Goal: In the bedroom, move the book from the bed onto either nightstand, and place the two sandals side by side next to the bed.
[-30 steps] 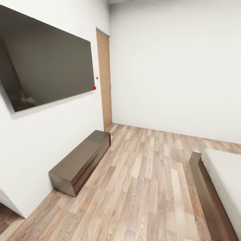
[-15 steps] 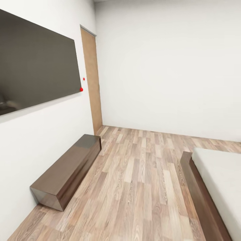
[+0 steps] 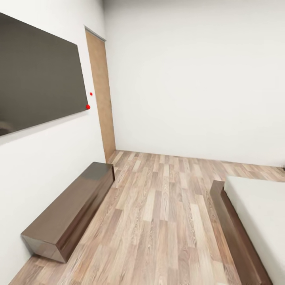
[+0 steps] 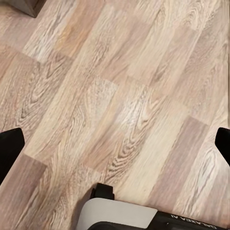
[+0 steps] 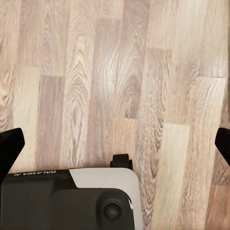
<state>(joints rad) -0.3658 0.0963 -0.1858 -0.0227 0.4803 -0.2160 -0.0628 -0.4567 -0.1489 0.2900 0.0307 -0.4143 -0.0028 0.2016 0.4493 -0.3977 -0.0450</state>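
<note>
Bed [image 3: 259, 206] was the one task thing in the head view: a corner of its grey mattress on the dark frame [image 3: 233, 229] at about four o'clock, the rest cut off by the picture's edge. Whatever lay further up the mattress or beside it was out of frame, so the book and sandals could not be placed from this moment.

A long low bench [image 3: 69, 211] ran along the wall at eight o'clock, under a big dark screen [image 3: 37, 77] hung at ten o'clock, with two red dots just off the screen's corner. A plain wooden door [image 3: 99, 91] stood at eleven o'clock near the room's corner. Wood-plank floor [image 3: 166, 213] opened between bench and bed, likely left as a walkway, and it gave the robot a lane toward the bed.

Both wrist cameras looked straight down at floor. The left gripper [image 4: 115, 143] showed its dark fingertips at opposite edges of its view, so its jaws were wide apart with nothing between them. The right gripper [image 5: 115, 141] looked the same: tips far apart, bare planks in the gap. Arms hanging low and unloaded suited travel; by my judgement the robot was on its way, with no pickup begun.
</note>
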